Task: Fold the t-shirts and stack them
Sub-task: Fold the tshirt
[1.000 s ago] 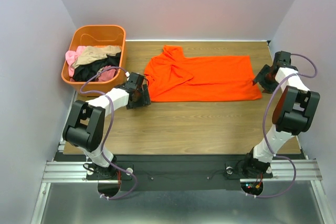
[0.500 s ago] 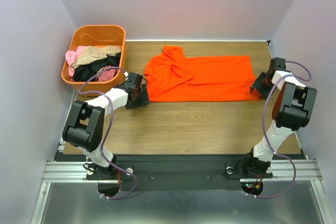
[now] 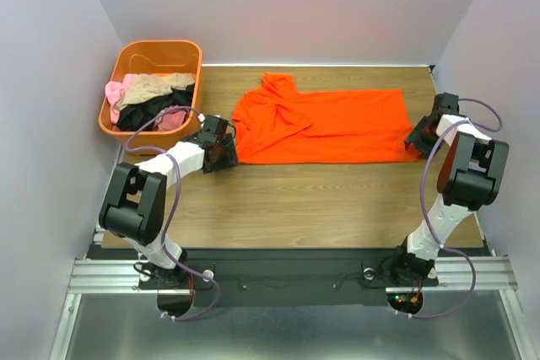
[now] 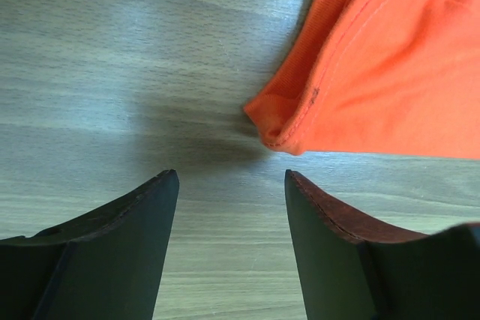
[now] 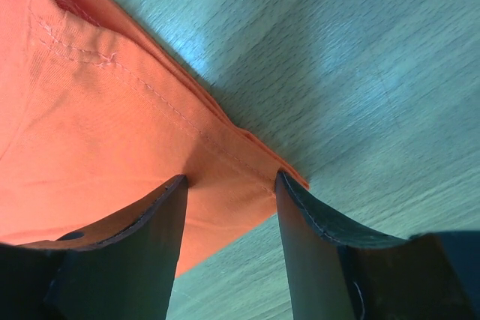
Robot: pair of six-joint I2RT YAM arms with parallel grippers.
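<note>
A bright orange-red t-shirt point(image 3: 325, 124) lies spread across the far middle of the wooden table, its left part bunched. My left gripper point(image 3: 226, 151) sits low at the shirt's near left corner. In the left wrist view the left gripper point(image 4: 231, 177) is open over bare wood, and the shirt's hem corner point(image 4: 289, 129) lies just ahead of the fingertips. My right gripper point(image 3: 419, 137) is at the shirt's near right corner. In the right wrist view the right gripper point(image 5: 230, 179) is open, its fingertips set astride the shirt's corner point(image 5: 225, 162), with flat cloth between them.
An orange plastic tub point(image 3: 156, 50) stands at the back left, holding pink point(image 3: 116, 90), tan point(image 3: 156, 86) and black point(image 3: 152, 112) t-shirts. Grey walls close in the left, right and far sides. A black bar and metal rails run along the near edge.
My right gripper dropped down and inward onto the shirt's near right corner. My left gripper edged slightly toward the shirt's left corner. Both sets of jaws narrowed a little.
</note>
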